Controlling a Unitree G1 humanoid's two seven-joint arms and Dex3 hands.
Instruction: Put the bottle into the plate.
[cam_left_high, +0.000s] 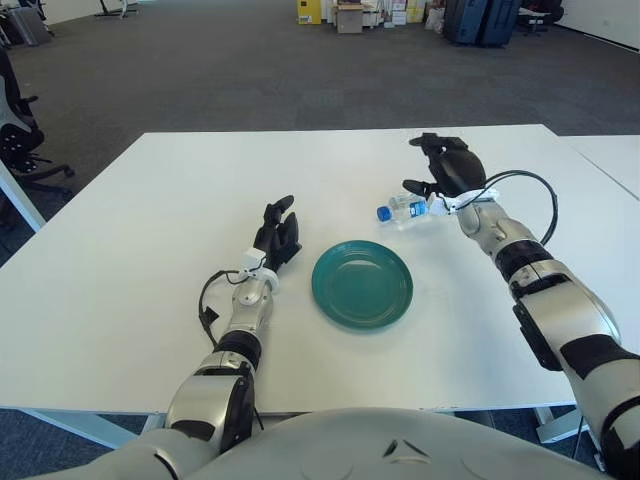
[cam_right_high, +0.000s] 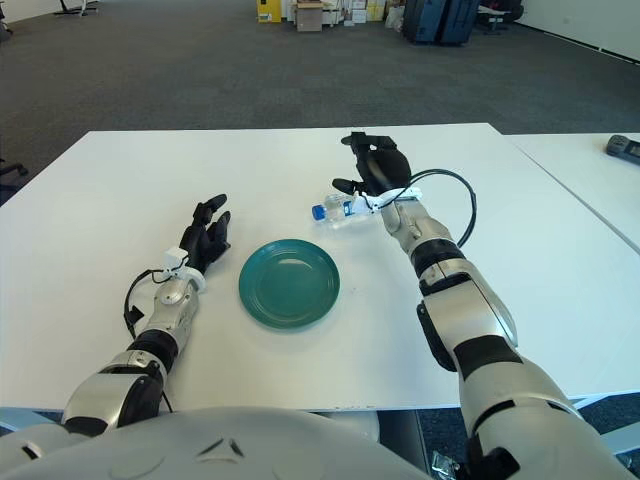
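A small clear bottle with a blue cap (cam_left_high: 403, 209) lies on its side on the white table (cam_left_high: 150, 260), beyond and to the right of the teal plate (cam_left_high: 362, 283). The plate holds nothing. My right hand (cam_left_high: 445, 167) is just right of the bottle and slightly over its base end. Its fingers are spread and its thumb (cam_left_high: 414, 187) is close to the bottle; I see no closed grasp. My left hand (cam_left_high: 277, 232) shows to the left of the plate with relaxed fingers, holding nothing.
A second white table (cam_right_high: 600, 190) stands to the right, with a dark device (cam_right_high: 622, 146) on it. An office chair (cam_left_high: 15, 130) stands at the far left. Boxes and suitcases (cam_left_high: 480, 20) stand far back on the carpet.
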